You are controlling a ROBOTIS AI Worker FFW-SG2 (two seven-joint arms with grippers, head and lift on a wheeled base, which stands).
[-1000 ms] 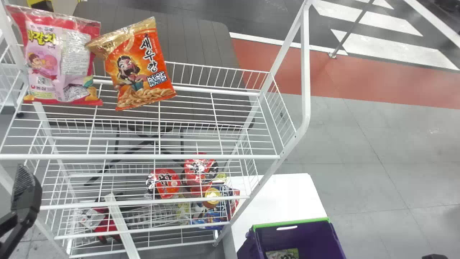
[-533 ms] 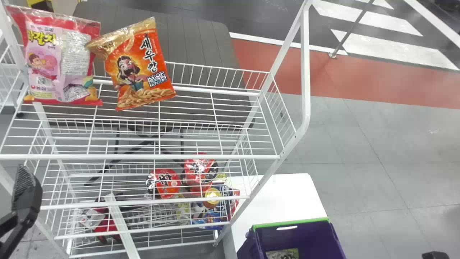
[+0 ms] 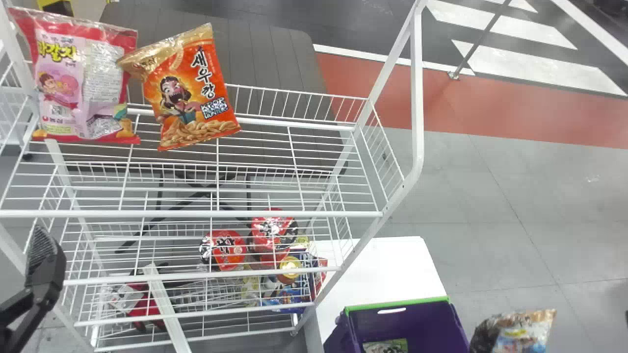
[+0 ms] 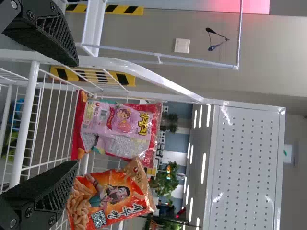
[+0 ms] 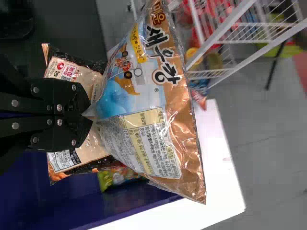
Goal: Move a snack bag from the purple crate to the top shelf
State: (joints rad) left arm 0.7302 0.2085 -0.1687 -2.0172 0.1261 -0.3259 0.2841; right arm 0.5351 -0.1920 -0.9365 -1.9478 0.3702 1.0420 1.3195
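The largest thing is a white wire rack (image 3: 417, 98), and behind it there is a dark grey table (image 3: 270, 59). A white table (image 3: 387, 264) is at the right side of the rack. Next in size is the purple crate (image 3: 375, 307), which has a green rim and stands near this white table.

On the top shelf (image 3: 294, 214), at its left part, there are a pink bag (image 3: 59, 88) and an orange bag (image 3: 191, 93). The orange one is tilted, and its gold corner overlaps the edge of the pink one.

The snack bag (image 5: 144, 110) of the task is brown and blue, and it is outside the rack, at the right of the crate in the head view. The right gripper (image 5: 87, 115) has its fingers closed on the middle of this bag. Behind them in the right wrist view there is another part of the same bag (image 5: 72, 72).

The left gripper (image 3: 43, 260) is at the left side of the rack; its two fingers are wide apart, with nothing held between them.

Two red packages (image 3: 228, 250) are lower in the rack. The smallest is a green packet (image 3: 387, 346) inside the crate.
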